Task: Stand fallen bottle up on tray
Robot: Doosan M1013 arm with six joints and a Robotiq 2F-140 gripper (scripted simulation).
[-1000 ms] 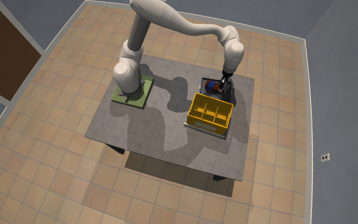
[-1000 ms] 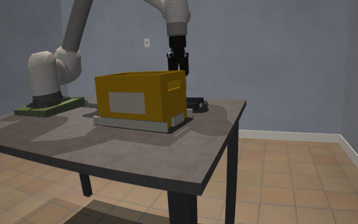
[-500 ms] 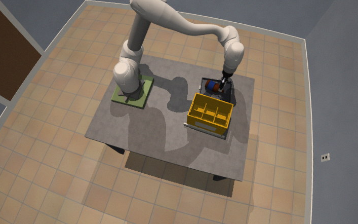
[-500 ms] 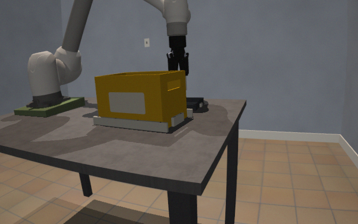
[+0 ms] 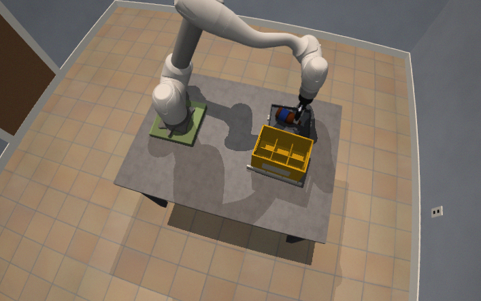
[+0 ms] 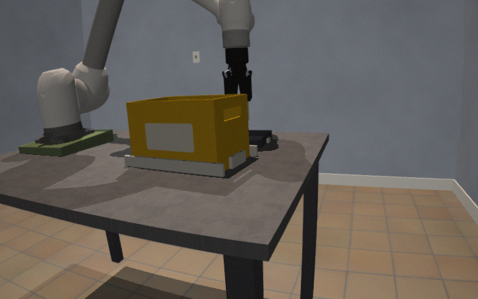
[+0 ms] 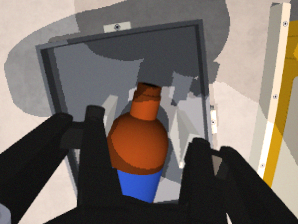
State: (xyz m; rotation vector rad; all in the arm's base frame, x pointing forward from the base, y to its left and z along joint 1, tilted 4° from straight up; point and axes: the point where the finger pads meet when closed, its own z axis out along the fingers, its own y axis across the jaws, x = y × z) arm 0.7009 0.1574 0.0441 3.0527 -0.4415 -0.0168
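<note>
The bottle, orange-brown with a blue band, lies on its side on the dark grey tray. In the wrist view its neck points to the top of the picture; its lower end is hidden. My gripper is partly open. Its fingers point down over the neck end, one on each side of the bottle, with gaps visible on both sides in the wrist view. The yellow crate stands upright beside the tray and hides the bottle in the exterior view.
Low white rails run along the crate's foot. Small light blocks sit at the tray's outer sides. The crate's walls rise well above the tray. The arm's green base plate is at the table's other end.
</note>
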